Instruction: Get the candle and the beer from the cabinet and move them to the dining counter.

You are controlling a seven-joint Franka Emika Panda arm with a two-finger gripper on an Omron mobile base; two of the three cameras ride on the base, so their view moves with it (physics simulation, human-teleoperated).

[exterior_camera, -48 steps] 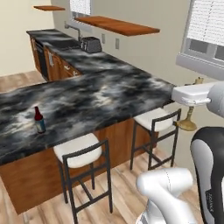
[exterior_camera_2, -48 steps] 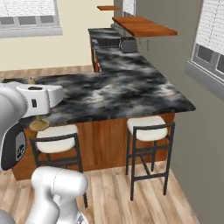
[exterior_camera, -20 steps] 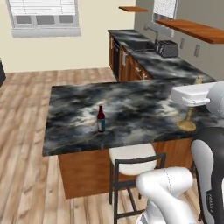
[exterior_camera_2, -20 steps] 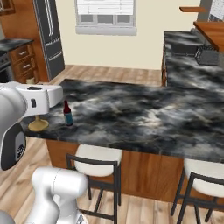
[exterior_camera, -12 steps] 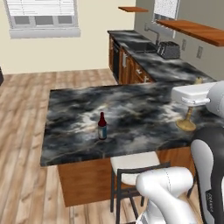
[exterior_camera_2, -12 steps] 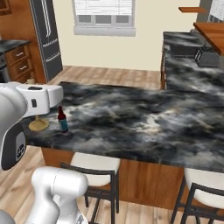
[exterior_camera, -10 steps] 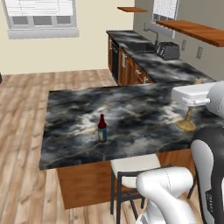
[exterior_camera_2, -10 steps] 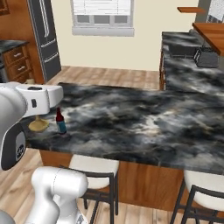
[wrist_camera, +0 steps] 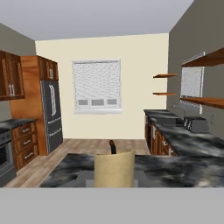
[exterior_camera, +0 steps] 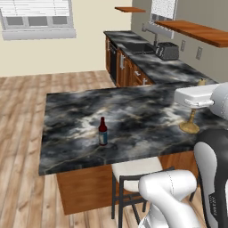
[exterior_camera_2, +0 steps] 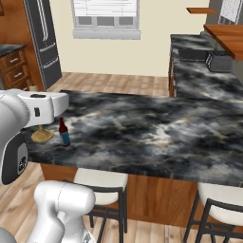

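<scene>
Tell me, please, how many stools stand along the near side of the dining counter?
2. One stool is tucked under the dining counter near the beer; the other stool sits toward its right end. More may be hidden.

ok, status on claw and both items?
Claw shut on candle, above dining counter edge. Beer already standing on counter. Nothing in the way.

Beer (exterior_camera_2: 63,132) on dining counter (exterior_camera_2: 156,133), candle still in gripper

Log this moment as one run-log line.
beer: upright on dining counter | candle: held over counter edge, not set down | gripper: shut on candle
</scene>
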